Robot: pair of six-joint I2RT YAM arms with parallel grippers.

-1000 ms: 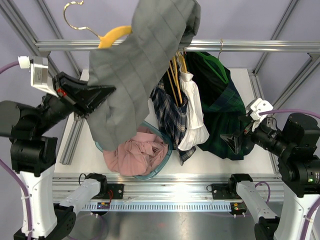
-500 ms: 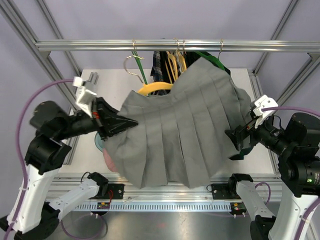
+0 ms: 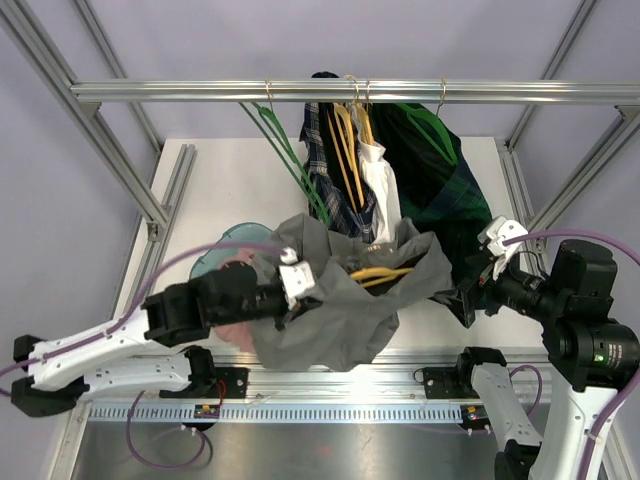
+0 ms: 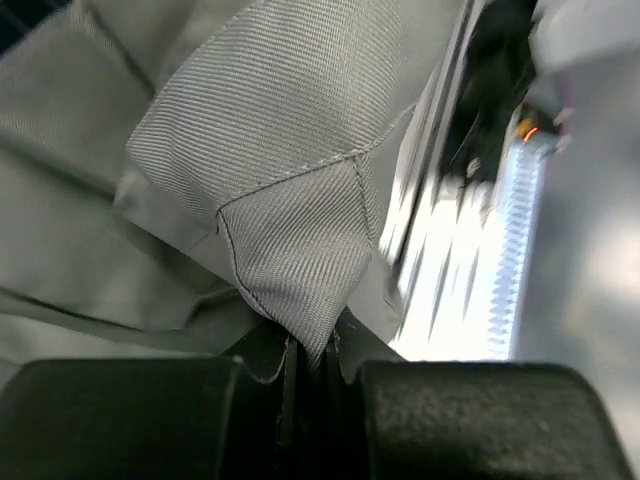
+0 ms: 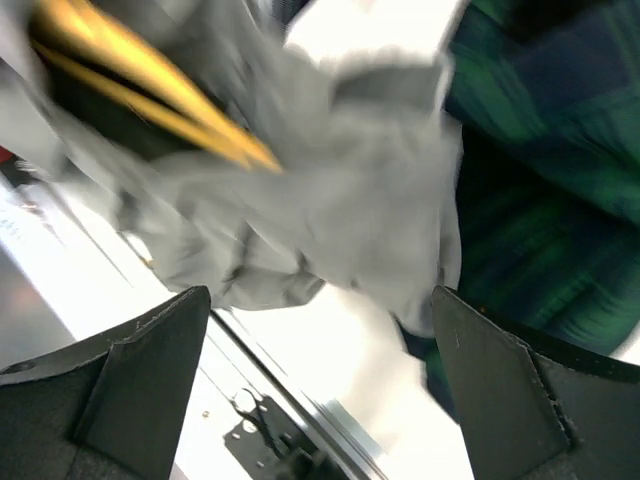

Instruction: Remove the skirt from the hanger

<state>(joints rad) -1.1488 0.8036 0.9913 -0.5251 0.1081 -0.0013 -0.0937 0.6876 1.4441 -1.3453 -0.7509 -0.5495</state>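
Clenched on a fold of the grey skirt (image 4: 280,150), the left claw (image 4: 312,350) had the cloth pinched flat between its shut jaws, so in the wrist view the hem corner stood up right at the fingertips with no gap showing. From above, the skirt (image 3: 340,310) lay in a crumpled heap on the worktop (image 3: 230,190) near its front edge, between the two arms. The left claw (image 3: 298,285) was buried in its left side. The yellow hanger (image 3: 385,272) was not yet out. It sat inside the folds at the top right of the heap, its long axis running roughly left to right and tilted a little, and it lay on the side away from the left claw. The right claw (image 3: 468,300) hung just beside the skirt's right edge, released, with its fingers spread wide and nothing between them. In its own view the right claw (image 5: 320,300) looked down on the skirt (image 5: 330,200), with the hanger (image 5: 150,100) up and to the left. By my reading the right arm was the nearer one to the hanger and so better placed to draw it out along its length while the left held the cloth back. A basin (image 3: 212,260) of pink cloth (image 3: 228,328) lay partly under the heap on the left. Behind, tartan and white clothes hung from the rail (image 3: 200,91).
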